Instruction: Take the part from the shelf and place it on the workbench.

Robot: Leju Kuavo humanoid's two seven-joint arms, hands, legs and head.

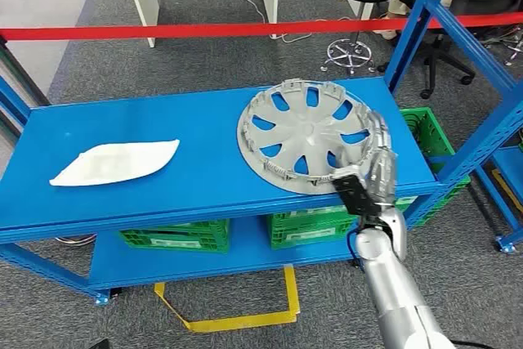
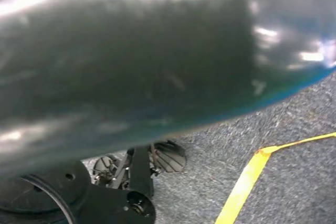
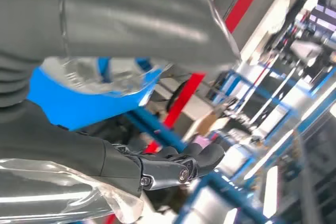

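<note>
Head view: blue shelf (image 1: 154, 132) on grey carpet (image 1: 203, 59), red barrier tape (image 1: 185, 31) behind.

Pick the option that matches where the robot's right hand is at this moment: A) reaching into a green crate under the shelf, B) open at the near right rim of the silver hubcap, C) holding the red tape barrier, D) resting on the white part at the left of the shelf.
B: in the head view the right hand is open at the near right rim of the hubcap, which lies on the blue shelf.

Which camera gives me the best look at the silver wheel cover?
The head view: the whole wheel cover lies on the blue shelf, the right hand at its rim. The right wrist view catches shiny close-up slivers; the left wrist view is blurred.
</note>
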